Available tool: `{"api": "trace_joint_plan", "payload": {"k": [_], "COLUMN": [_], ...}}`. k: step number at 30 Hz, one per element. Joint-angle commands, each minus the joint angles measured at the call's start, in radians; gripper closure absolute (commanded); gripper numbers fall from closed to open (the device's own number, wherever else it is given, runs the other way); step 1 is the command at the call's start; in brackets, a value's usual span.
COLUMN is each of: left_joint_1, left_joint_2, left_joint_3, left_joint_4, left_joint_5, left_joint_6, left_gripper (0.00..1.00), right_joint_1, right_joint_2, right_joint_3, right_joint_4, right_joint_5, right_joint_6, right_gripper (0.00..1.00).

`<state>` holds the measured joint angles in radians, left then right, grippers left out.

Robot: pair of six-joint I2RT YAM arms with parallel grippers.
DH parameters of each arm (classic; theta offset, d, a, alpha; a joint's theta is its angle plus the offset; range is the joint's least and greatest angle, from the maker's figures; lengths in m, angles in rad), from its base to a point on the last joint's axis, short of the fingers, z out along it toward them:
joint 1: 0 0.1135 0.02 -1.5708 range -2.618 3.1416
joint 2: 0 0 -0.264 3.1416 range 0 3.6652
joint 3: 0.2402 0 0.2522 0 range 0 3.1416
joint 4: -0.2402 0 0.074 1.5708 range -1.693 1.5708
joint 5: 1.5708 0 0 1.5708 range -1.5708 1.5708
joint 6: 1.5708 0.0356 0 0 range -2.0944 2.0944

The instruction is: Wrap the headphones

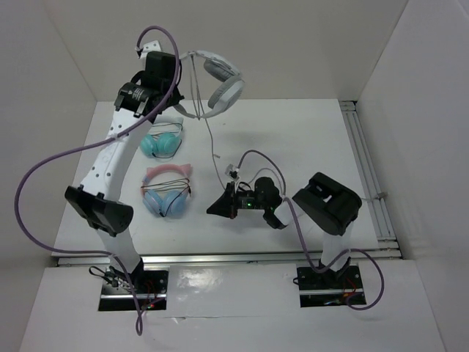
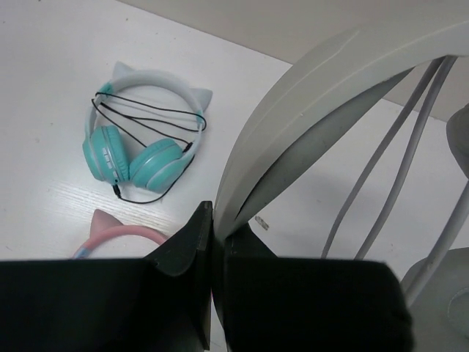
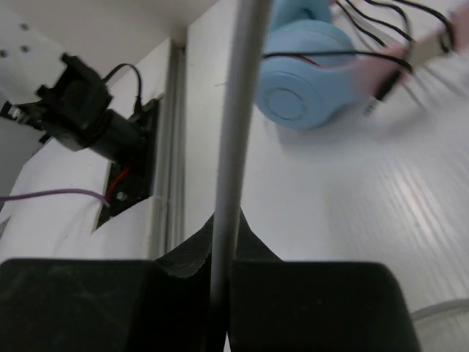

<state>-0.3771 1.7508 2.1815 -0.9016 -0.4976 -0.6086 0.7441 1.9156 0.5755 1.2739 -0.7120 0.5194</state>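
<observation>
**Item: headphones, light grey-white, over-ear.** They are held up off the surface at the far left. The wide headband is clamped edge-on between the left jaws, and the ear cups hang to the right of them.

**Cable:** thin and grey. It drops from the headphones towards the middle of the surface and runs on past the right jaws, which are closed on it. A small white fitting just above those jaws is part of the right arm. Any marking on it is too small to read.

**Left arm:** reaches up and back, with a purple lead looping beside it.

**Right arm:** folded low, with its jaws pointing left.

**Left wrist view only:**
- The headband's pale inner curve is seen close up.
- Two grey strands of cable run behind it.

**Right wrist view only:**
- The cable stands as one straight line rising from between the jaws.
- The metal rail runs along the near edge of the surface.

**Other items on the surface:**
- A teal pair with a white eared band lies flat, wound in its black cord.
- A pink-banded pair with blue cups lies just nearer. One of its blue cups shows blurred behind the cable.
- Both pairs lie well apart from either set of jaws.
</observation>
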Motion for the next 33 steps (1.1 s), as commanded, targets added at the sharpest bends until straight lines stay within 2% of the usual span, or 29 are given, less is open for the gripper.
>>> {"api": "trace_joint_plan", "payload": {"k": [1,7,11,12,17,18,20,23,24,25,26,27,31,33], "left_joint_1": [0.021,0.012,0.023,0.023,-0.022,-0.032,-0.057,-0.078,-0.079,-0.079,-0.079,-0.079,-0.092,-0.127], "left_joint_2": [0.041,0.087,0.127,0.136,0.202,0.211,0.223,0.201,0.2,0.162,0.142,0.116,0.116,0.116], "left_joint_3": [0.087,0.011,-0.101,-0.101,-0.127,-0.127,-0.127,-0.245,-0.284,-0.326,-0.366,-0.415,-0.426,-0.442], "left_joint_4": [0.136,0.159,0.168,0.156,0.109,0.09,0.075,0.059,0.059,0.073,0.087,0.11,0.076,0.064], "left_joint_5": [-0.035,-0.154,-0.225,-0.239,-0.265,-0.265,-0.233,-0.222,-0.205,-0.188,-0.188,-0.188,-0.144,-0.133], "left_joint_6": [-0.094,-0.079,-0.057,-0.057,-0.002,0.051,0.142,0.263,0.285,0.309,0.322,0.343,0.385,0.385], "left_gripper": [1.0,1.0,1.0,1.0,1.0,1.0,1.0,1.0,1.0,1.0,1.0,1.0,1.0,1.0], "right_joint_1": [0.059,0.121,0.211,0.224,0.236,0.236,0.227,0.187,0.187,0.187,0.187,0.187,0.163,0.147], "right_joint_2": [-0.134,-0.32,-0.565,-0.596,-0.678,-0.693,-0.702,-0.702,-0.702,-0.692,-0.691,-0.691,-0.702,-0.716], "right_joint_3": [-0.008,-0.017,0.032,0.07,0.214,0.237,0.299,0.383,0.412,0.461,0.48,0.492,0.555,0.564], "right_joint_4": [-0.028,-0.148,-0.453,-0.566,-0.882,-0.983,-1.074,-1.273,-1.319,-1.356,-1.387,-1.416,-1.429,-1.403], "right_joint_5": [-0.044,-0.044,0.038,0.067,0.153,0.225,0.311,0.542,0.543,0.66,0.713,0.843,1.055,1.106], "right_joint_6": [-0.076,-0.129,-0.28,-0.304,-0.471,-0.502,-0.557,-0.681,-0.708,-0.726,-0.739,-0.751,-0.783,-0.805], "right_gripper": [0.97,1.0,1.0,1.0,1.0,1.0,1.0,1.0,1.0,1.0,1.0,1.0,1.0,1.0]}}
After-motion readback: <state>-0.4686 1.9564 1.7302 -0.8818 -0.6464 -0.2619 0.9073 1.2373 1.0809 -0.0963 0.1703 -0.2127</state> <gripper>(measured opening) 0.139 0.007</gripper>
